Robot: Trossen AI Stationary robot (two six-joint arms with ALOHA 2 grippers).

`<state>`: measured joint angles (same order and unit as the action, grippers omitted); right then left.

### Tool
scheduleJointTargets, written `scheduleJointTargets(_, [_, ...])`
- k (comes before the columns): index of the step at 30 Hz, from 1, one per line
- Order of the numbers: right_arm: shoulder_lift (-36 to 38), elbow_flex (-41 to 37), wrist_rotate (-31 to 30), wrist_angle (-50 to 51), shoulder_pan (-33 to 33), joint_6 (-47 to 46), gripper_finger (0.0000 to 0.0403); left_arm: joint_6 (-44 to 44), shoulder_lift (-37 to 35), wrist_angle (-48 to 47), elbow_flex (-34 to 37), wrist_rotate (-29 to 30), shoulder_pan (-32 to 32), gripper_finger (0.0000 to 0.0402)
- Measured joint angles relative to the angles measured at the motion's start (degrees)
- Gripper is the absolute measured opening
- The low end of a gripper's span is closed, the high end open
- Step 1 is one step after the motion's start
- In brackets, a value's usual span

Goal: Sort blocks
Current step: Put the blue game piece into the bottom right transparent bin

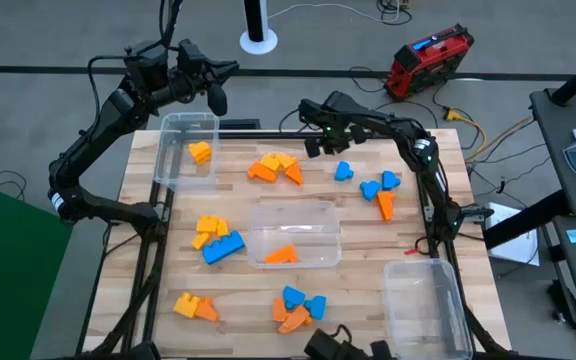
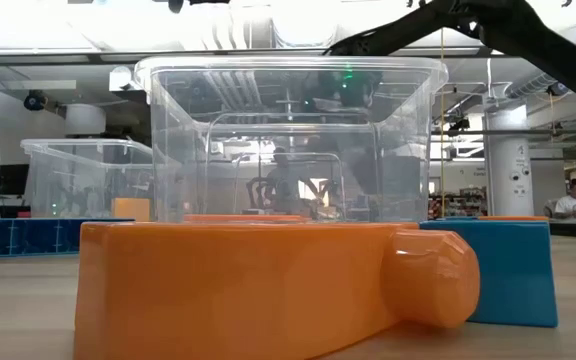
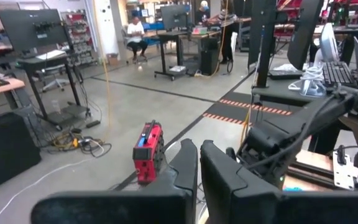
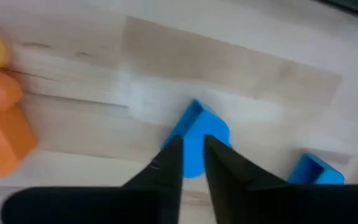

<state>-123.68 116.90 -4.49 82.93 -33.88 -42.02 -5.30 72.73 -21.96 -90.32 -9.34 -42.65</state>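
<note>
Yellow, orange and blue blocks lie in small groups on the wooden table (image 1: pixel 168 270). My right gripper (image 4: pixel 193 143) points down over a blue rounded block (image 4: pixel 197 121) that lies on the table at the far middle (image 1: pixel 343 171). A narrow gap shows between its fingertips, and it does not touch the block. An orange block (image 4: pixel 2 124) lies to that block's left and another blue one (image 4: pixel 316 171) to its right. My left gripper (image 3: pixel 199 152) is shut and raised beyond the table's far left corner (image 1: pixel 216 98), above the left bin.
Three clear bins stand on the table. The far left bin (image 1: pixel 188 150) holds a yellow block (image 1: pixel 200 152). The middle bin (image 1: pixel 295 215) holds an orange block (image 1: pixel 281 255). The third bin (image 1: pixel 423 305) is near right. A red case (image 1: pixel 428 62) lies on the floor beyond.
</note>
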Motion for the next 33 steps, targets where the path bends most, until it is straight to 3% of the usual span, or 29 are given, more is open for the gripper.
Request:
scheduleJointTargets(11, [-0.20, -3.42, -1.97, 0.49, -0.73, -3.48, 0.0262, -0.12, 0.00, -0.57, 0.00, 1.99, 0.00, 0.0000])
scheduleJointTargets(16, [-0.20, -6.54, -1.06, 0.25, -0.67, -4.76, 0.0324, -0.45, 0.09, -1.06, 0.00, 1.99, 0.00, 0.0000])
scheduleJointTargets(21, [-0.20, -9.65, 0.46, 0.19, -0.67, -4.89, 0.0349, -2.65, 0.10, -1.07, 0.00, 1.99, 0.00, 0.0000])
scheduleJointTargets(33, [-0.20, -13.62, 5.61, -8.76, -0.67, -3.41, 0.0351, -1.68, 0.15, -1.46, 0.00, 2.89, 0.00, 0.0000])
